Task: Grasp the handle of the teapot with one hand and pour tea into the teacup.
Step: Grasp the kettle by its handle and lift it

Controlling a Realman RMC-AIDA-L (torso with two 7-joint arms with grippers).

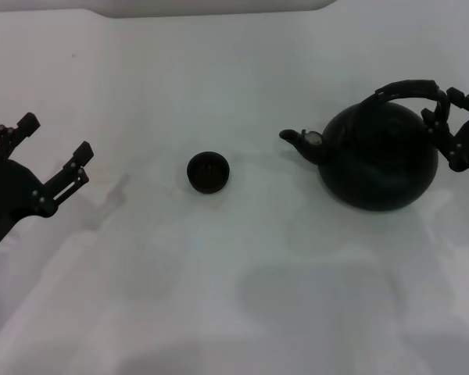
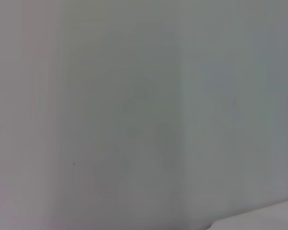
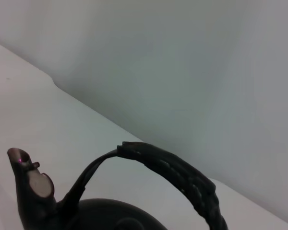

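Note:
The matte-black teapot (image 1: 379,156) stands on the white table at the right, its spout (image 1: 295,140) pointing left toward the teacup. Its black ribbed handle (image 1: 406,87) arches over the top. The handle (image 3: 182,175) and the spout (image 3: 26,177) also show close up in the right wrist view. The small dark teacup (image 1: 209,173) stands upright near the table's middle, well left of the spout. My right gripper (image 1: 445,117) is at the right end of the handle, against it. My left gripper (image 1: 56,137) is open and empty at the far left. No tea shows.
The white table (image 1: 234,297) runs to a pale back wall (image 1: 219,6). The left wrist view shows only plain pale surface. Faint shadows lie on the table in front of the teapot.

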